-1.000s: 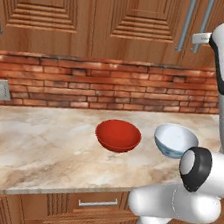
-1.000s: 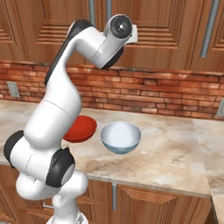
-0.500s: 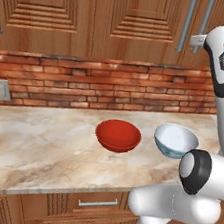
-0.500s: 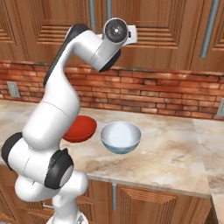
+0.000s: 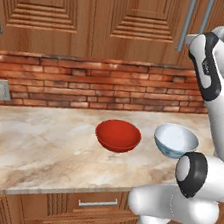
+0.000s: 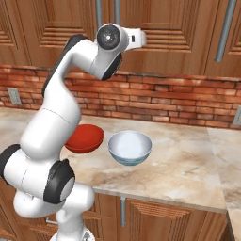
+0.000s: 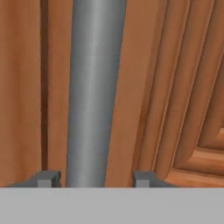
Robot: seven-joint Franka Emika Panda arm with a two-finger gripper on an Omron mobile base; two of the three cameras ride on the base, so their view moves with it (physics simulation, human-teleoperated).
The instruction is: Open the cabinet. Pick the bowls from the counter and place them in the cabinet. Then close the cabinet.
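The cabinet [image 5: 132,21] has both doors shut. My gripper [image 7: 95,178] is raised against the doors, with a long silver bar handle [image 7: 94,87] running upright between its fingertips [image 7: 48,178]. The jaws stand open, with a thin gap on each side of the bar. From the base, my gripper [image 5: 190,40] sits at the lower end of the paired handles [image 5: 187,18]. On the counter [image 5: 38,149] below stand the red bowl [image 5: 118,135] and, to its right, the pale white-blue bowl [image 5: 175,139]. The right base view shows both, red bowl [image 6: 84,138] and pale bowl [image 6: 130,147].
A brick backsplash [image 5: 87,85] with a wall socket [image 5: 2,89] runs behind the counter. Wooden drawers [image 5: 96,205] with short silver handles sit under the counter's front edge. A further bar handle [image 6: 225,28] hangs on a door to the right.
The jaws are still open around the bar handle. The hand has shifted slightly left, closer to the doors. The bowls have not moved.
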